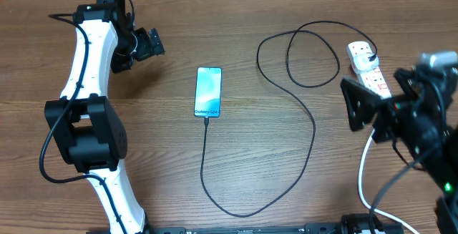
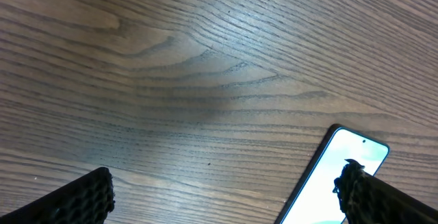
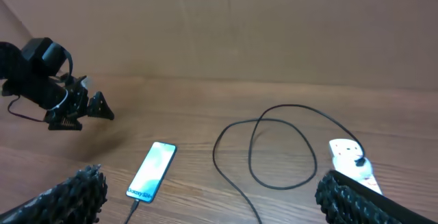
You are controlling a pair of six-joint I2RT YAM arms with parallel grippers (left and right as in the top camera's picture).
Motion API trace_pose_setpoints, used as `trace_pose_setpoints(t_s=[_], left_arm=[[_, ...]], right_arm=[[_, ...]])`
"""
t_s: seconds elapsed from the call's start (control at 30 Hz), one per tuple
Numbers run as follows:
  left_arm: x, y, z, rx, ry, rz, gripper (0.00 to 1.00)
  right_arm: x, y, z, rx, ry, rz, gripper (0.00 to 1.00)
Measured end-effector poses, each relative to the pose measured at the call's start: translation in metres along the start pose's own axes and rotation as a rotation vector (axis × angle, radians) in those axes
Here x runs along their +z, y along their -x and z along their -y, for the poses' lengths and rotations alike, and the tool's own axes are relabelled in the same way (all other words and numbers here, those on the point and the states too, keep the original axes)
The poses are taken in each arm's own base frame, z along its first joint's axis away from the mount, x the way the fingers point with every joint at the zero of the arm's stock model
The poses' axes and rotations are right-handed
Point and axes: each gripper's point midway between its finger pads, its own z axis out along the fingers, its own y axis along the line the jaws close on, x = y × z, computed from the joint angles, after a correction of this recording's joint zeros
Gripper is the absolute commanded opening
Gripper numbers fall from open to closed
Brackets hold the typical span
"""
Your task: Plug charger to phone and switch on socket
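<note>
Got the phone (image 1: 208, 91) flat on the wood-grain table (image 1: 272, 177), left of centre in overhead, long axis near 12-to-6, top end tipped a hair toward 1. Reads "Galaxy S24" at the 6 end, so bottom edge points to 6. Slim rectangle, black edges, pale blue screen. Seeing the charger (image 1: 315, 129) tip touching that 6-end edge; can't tell if fully seated. Tracing its thin black line from there: down toward 6, U-bend, back up toward 2, one loose loop at phone's 2 o'clock, ending at a plug in the socket (image 1: 375, 82). Placing socket at phone's 3: white plastic bar, long axis about 11-to-5, small red marks on top, lower part hidden behind right gripper (image 3: 209, 186); switch position too small to read. Seeing right gripper with jaws spread wide, holding nothing, ribbed black pads (image 3: 82, 193). Same for left gripper (image 2: 224, 179) at phone's 10: jaws wide apart, empty, apart from phone, over bare table.
</note>
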Motion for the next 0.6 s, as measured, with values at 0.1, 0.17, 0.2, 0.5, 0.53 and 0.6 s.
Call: trace_pose_setpoints(t_s=[0.1,0.17,0.2,0.5,0.53,0.6], left_arm=[[0.0,0.0,0.0,0.0,0.0,0.0,1.0],[0.0,0.0,0.0,0.0,0.0,0.0,1.0],[0.0,0.0,0.0,0.0,0.0,0.0,1.0],[0.0,0.0,0.0,0.0,0.0,0.0,1.0],[0.0,0.0,0.0,0.0,0.0,0.0,1.0],[0.0,0.0,0.0,0.0,0.0,0.0,1.0]], right_arm=[[-0.013,-0.002,-0.002,-0.005,-0.005,0.02,1.0],[-0.021,-0.006,-0.003,-0.009,-0.007,0.036,1.0],[-0.024,-0.009,-0.004,-0.01,-0.008,0.041,1.0],[-0.04,-0.067,-0.004,-0.01,-0.011,0.04,1.0],[-0.039,-0.075,-0.003,-0.008,-0.012,0.031,1.0],[-0.033,-0.092,0.0,-0.002,-0.013,0.011,1.0]])
